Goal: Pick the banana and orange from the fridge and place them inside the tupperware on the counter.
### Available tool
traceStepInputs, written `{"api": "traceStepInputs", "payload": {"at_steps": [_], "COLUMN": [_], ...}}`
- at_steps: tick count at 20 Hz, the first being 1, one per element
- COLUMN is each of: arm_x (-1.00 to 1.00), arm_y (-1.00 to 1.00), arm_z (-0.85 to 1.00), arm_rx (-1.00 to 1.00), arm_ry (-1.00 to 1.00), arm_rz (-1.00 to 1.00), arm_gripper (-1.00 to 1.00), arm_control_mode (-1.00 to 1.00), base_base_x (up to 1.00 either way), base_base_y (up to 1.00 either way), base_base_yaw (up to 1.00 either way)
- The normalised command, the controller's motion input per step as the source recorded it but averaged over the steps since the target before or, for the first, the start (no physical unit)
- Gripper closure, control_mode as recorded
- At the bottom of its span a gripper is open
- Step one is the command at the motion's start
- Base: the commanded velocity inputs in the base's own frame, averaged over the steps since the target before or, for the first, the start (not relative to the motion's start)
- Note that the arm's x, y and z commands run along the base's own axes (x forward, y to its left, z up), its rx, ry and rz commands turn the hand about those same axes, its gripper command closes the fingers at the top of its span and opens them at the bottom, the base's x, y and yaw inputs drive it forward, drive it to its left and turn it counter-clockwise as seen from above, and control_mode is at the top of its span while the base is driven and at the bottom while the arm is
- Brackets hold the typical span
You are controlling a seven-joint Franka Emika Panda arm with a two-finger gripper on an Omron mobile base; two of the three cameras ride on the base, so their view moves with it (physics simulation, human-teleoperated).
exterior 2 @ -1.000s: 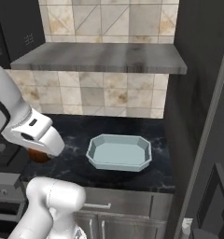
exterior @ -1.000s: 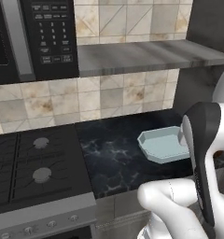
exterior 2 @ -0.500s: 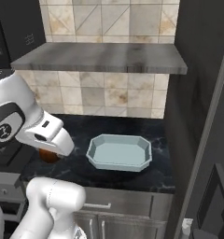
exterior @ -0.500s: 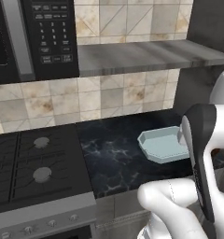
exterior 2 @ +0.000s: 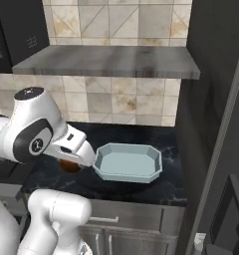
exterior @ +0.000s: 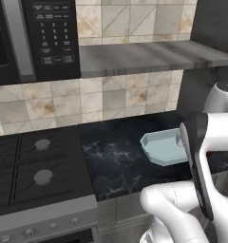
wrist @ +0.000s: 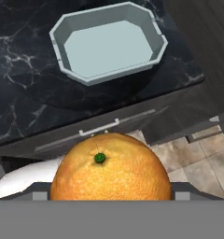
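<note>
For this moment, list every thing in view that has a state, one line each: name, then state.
orange: held in the gripper, off the counter, short of the tray.
gripper: shut on the orange.
tupperware: on the counter, upright, no lid, nothing in it.
counter: carries the tupperware.
stove: burners unlit, nothing on them.

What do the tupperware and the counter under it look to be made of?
The tupperware: probably plastic, matte pale blue-grey, with thin, even sloped walls and no shine. The counter: seemingly polished stone, black with white marble veining and a glossy surface.
</note>
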Motion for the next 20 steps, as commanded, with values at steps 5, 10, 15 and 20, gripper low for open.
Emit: {"api": "traceStepInputs", "payload": {"at_steps": [5, 10, 15, 20], "arm_x": [0.73, 0.67, 0.65, 0.70], "arm_y": [-0.38, -0.21, -0.06, 0.00], "arm_z": [-0.32, -0.48, -0.63, -0.54], "arm_rx": [0.06, 0.00, 0.00, 0.00], "arm_ry": [0.00, 0.00, 0.00, 0.03], "arm_rz": [0.06, 0.07, 0.10, 0.01], "arm_gripper": [1.00, 1.00, 1.00, 1.00], "arm_control_mode": [-1.00, -1.00, -1.00, -1.00], "base_base_x": [0.00, 0.00, 0.00, 0.00], "base_base_y": [0.00, 0.00, 0.00, 0.00], "base_base_yaw": [0.00, 0.00, 0.00, 0.00]}}
